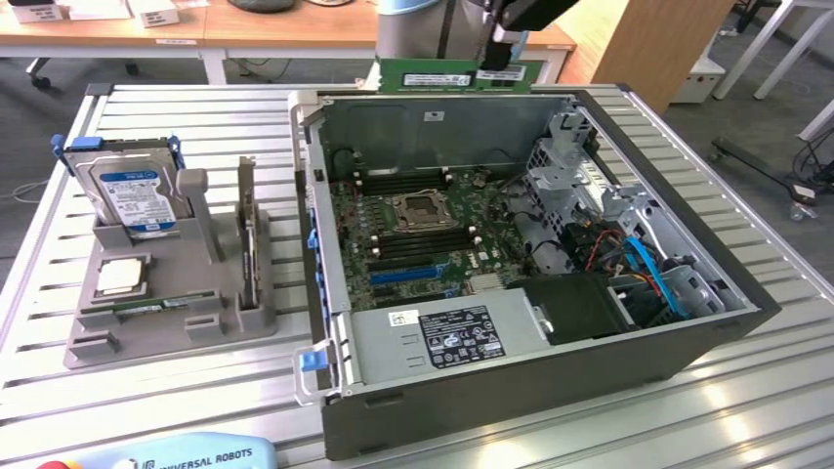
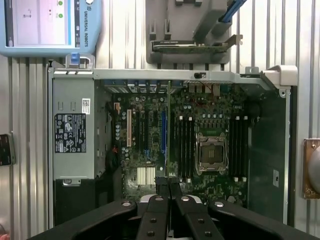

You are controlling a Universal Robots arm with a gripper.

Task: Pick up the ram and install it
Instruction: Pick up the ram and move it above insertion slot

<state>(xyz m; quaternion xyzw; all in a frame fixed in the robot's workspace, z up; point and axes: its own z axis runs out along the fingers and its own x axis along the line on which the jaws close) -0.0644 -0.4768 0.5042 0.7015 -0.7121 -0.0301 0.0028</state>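
Observation:
The ram [image 1: 450, 76], a long green stick with a white sticker, hangs level above the far wall of the open computer case [image 1: 729, 293]. My gripper [image 1: 499, 68] is shut on the ram near its end on the exterior view's right. In the wrist view my black fingers [image 2: 162, 192] are pressed together over the motherboard [image 2: 150, 130]. The empty memory slots [image 2: 184, 145] lie beside the processor socket [image 2: 212, 152], a short way from the fingers. In the exterior view the same slots [image 1: 391, 182] run across the board on both sides of the socket [image 1: 420, 208].
A grey holder [image 1: 195, 327] on the exterior view's left carries a hard drive [image 1: 131, 191], a square processor chip [image 1: 120, 277] and an upright card [image 1: 245, 230]. A teach pendant [image 1: 183, 455] lies at the slatted table's near edge. The power supply [image 1: 443, 337] fills the case's near corner.

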